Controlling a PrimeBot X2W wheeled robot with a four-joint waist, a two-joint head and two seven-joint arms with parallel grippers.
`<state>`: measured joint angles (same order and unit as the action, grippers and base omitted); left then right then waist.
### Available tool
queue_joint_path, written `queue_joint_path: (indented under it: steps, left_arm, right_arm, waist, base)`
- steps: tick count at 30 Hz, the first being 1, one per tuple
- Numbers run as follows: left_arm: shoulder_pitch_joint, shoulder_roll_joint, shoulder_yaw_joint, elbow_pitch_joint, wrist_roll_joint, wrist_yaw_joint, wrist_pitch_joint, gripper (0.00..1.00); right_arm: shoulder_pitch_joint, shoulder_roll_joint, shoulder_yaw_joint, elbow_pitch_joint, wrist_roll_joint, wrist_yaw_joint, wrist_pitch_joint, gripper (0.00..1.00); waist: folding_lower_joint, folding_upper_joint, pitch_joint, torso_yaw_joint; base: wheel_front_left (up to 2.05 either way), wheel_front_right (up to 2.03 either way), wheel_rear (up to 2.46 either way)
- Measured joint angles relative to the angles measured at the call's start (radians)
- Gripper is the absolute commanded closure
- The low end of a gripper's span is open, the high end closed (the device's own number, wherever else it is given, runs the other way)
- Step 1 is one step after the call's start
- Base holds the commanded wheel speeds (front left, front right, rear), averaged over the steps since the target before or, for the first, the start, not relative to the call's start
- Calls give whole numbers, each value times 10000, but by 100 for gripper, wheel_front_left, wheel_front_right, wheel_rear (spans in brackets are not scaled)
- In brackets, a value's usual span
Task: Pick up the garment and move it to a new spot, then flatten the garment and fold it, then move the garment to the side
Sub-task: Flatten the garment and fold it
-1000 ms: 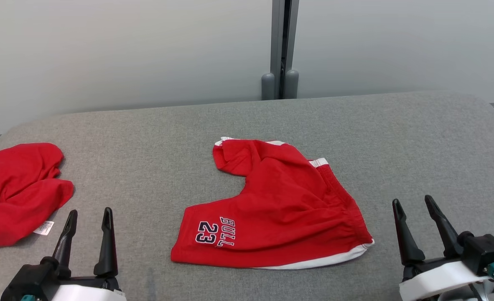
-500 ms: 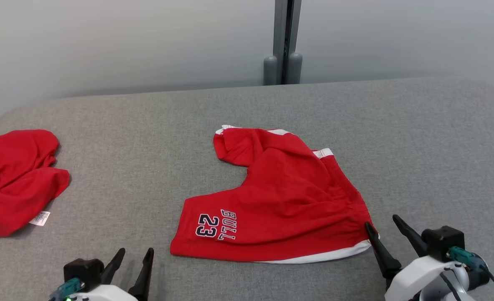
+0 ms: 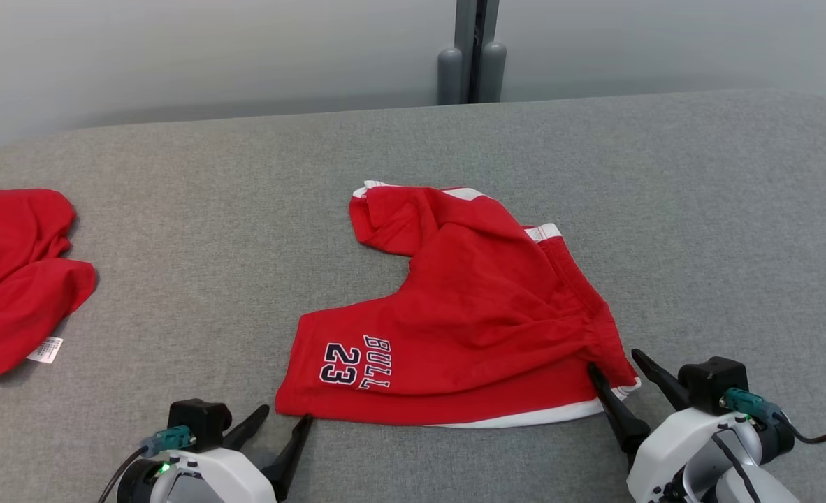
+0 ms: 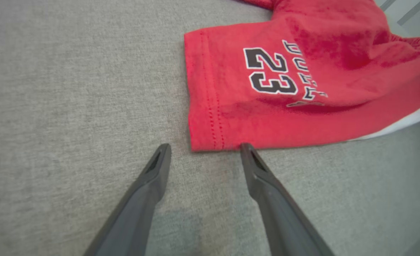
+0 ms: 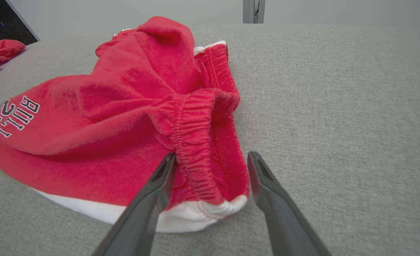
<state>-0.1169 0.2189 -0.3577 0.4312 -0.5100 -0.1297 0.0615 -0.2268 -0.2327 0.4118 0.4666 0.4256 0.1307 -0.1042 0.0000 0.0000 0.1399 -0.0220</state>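
**Approach to the first grasp.** The red shorts (image 3: 469,314), printed "BULL 23" (image 3: 353,363) on one leg and trimmed in white, lie rumpled near the middle of the grey padded surface (image 3: 175,209). Their waistband (image 5: 195,142) is toward the robot's right and the printed leg toward its left, and a second red garment (image 3: 15,279) lies well apart at the far left. Against the view of a second ago, we see both arms brought in from the lower corners, where they stood clear of the cloth, to the near edge of the shorts. The shorts keep the same outline, and we ascribe the upward drift of the whole scene to the head camera tipping down. The left gripper (image 3: 286,413) holds its fingers spread at the near corner of the printed leg's hem (image 4: 206,138), one tip just touching that edge and the other on bare surface beside it. The right gripper (image 3: 613,360), likewise spread, straddles the near end of the gathered waistband, one finger over the fabric and the other just outside the corner. Nothing is pinched yet. We judge the reach complete and closing on both corners the next step, so that the garment can be lifted to its new spot. The left fingers may need to advance further over the hem to catch cloth.
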Motion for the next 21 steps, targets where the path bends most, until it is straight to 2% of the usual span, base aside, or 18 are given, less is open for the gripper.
queue_joint_path:
  steps: [4, 5, 6, 7, 8, 9, 10, 12, 21]
  left_arm:
    - [-288, 274, -472, 169, -343, 0, -125, 0]
    - [-353, 324, -604, 217, -380, 0, -184, 0]
    - [-414, 353, -704, 255, -430, 0, -242, 0]
    - [-482, 376, -802, 278, -531, 0, -282, 0]
    - [-544, 407, -895, 288, -600, 0, -322, 0]
    - [-591, 441, -995, 278, -662, 0, -380, 8]
    - [-620, 470, -1089, 270, -734, 2, -431, 38]
    - [-645, 535, -1327, 211, -918, 0, -456, 100]
    - [-627, 851, -1661, -203, -1475, 0, -604, 100]
  right_arm:
    - [-127, -15, 173, 88, 163, 0, -67, 0]
    - [-138, -15, 219, 123, 198, 0, -81, 5]
    - [-153, -15, 270, 155, 244, 0, -104, 24]
    - [-174, -17, 311, 186, 265, 0, -109, 51]
    - [-209, -17, 362, 215, 311, 0, -127, 62]
    - [-244, -23, 399, 244, 337, 0, -169, 85]
    - [-281, -27, 439, 263, 366, 0, -196, 100]
    - [-314, -33, 497, 307, 428, 0, -251, 100]
    - [-302, -153, 677, 405, 989, 0, -556, 100]
  waist:
    - [0, 0, 136, -98]
    - [0, 0, 156, -118]
    - [0, 0, 173, -137]
    - [0, 0, 186, -153]
    - [0, 0, 196, -164]
    - [0, 0, 203, -169]
    - [0, 0, 204, -168]
    - [0, 0, 182, -160]
    - [0, 0, -240, -37]
  base:
    - [0, 0, 0]
    - [0, 0, 0]
    - [0, 0, 0]
    - [0, 0, 0]
    - [0, 0, 0]
    - [0, 0, 0]
    - [0, 0, 0]
    - [0, 0, 0]
    - [0, 0, 0]
